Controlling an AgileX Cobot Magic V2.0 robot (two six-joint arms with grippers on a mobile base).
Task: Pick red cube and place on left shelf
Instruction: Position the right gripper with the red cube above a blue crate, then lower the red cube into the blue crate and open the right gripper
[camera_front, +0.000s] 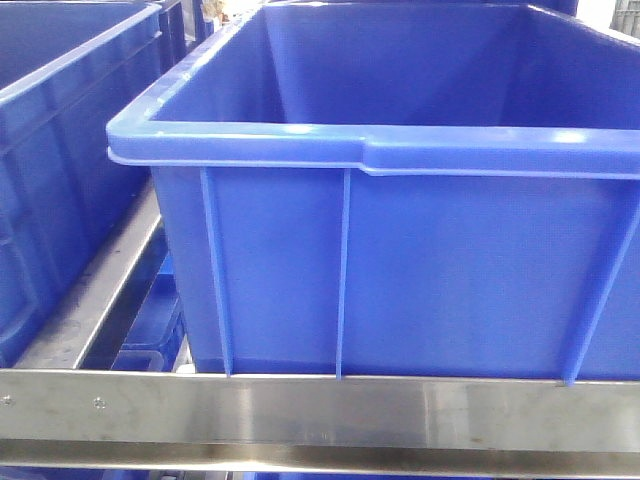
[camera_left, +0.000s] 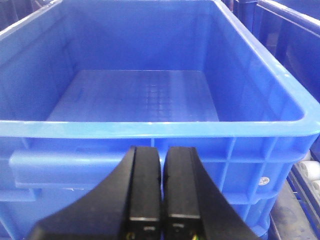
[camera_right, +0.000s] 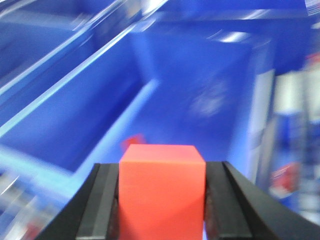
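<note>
Before the blue crate (camera_left: 150, 128), I see my left gripper (camera_left: 162, 186) closed, empty; right gripper (camera_right: 162, 205) clamps the red cube (camera_right: 162, 185).

Nothing here can actually be read. In the left wrist view the blue crate (camera_left: 150, 129) has a small round stamp (camera_left: 263, 180) on its outer wall, lower right of the frame, too small to make out. At the right edge of the right wrist view, a red-and-white label (camera_right: 282, 181) is blurred beyond reading.
</note>
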